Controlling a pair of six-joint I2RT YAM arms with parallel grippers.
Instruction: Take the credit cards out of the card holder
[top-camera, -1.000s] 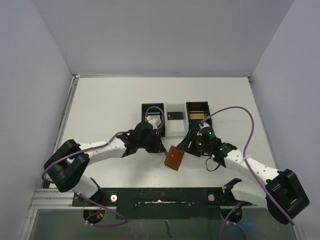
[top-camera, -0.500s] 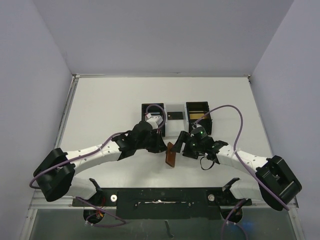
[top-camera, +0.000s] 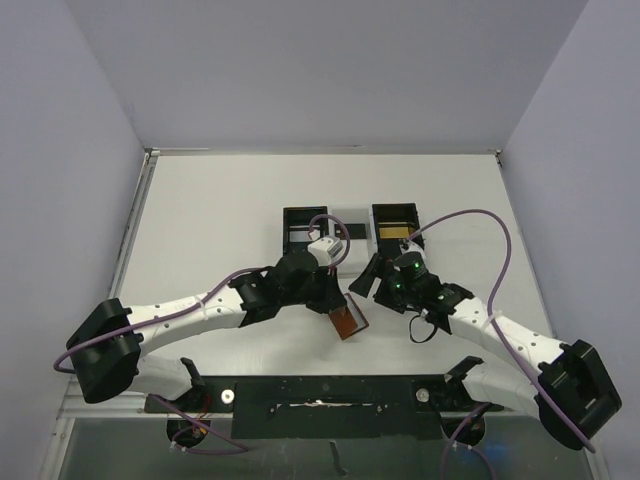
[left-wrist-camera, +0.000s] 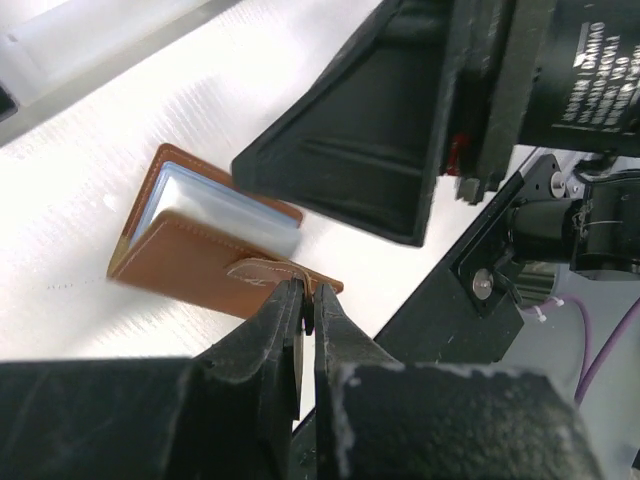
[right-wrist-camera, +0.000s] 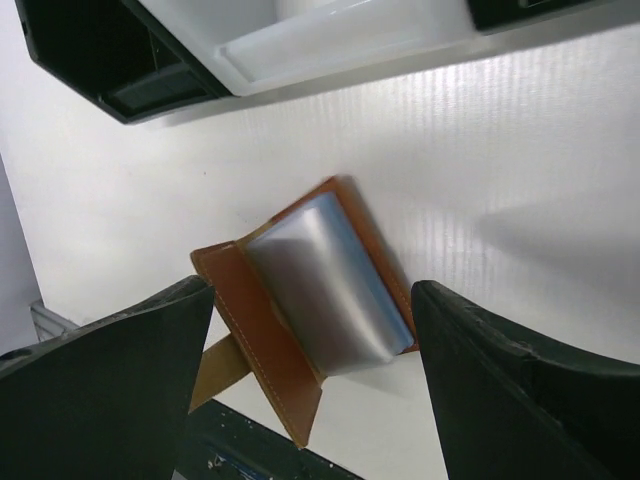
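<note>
The card holder (top-camera: 349, 320) is a reddish-brown wallet lying partly open on the table between my arms. My left gripper (top-camera: 337, 305) is shut on its snap tab (left-wrist-camera: 262, 272); in the left wrist view the closed gripper (left-wrist-camera: 308, 296) pinches the tab's end at the wallet (left-wrist-camera: 195, 262). My right gripper (top-camera: 368, 284) is open and empty just right of it. In the right wrist view the wide-open gripper (right-wrist-camera: 312, 292) straddles the wallet's blue-grey pockets (right-wrist-camera: 325, 280) without touching. No card shows in the wallet. One gold-tan credit card (top-camera: 397, 231) lies in the tray's right compartment.
A black-and-white three-compartment tray (top-camera: 350, 258) stands behind the wallet, with a small black card (top-camera: 350, 231) in its white middle section. The black mounting rail (top-camera: 320, 395) runs along the near edge. The two arms nearly meet over the wallet.
The wallet stood on edge by my right gripper half a second ago; now it lies down, partly open. My left gripper moved right, already shut on its tab. My right gripper opened wider.
</note>
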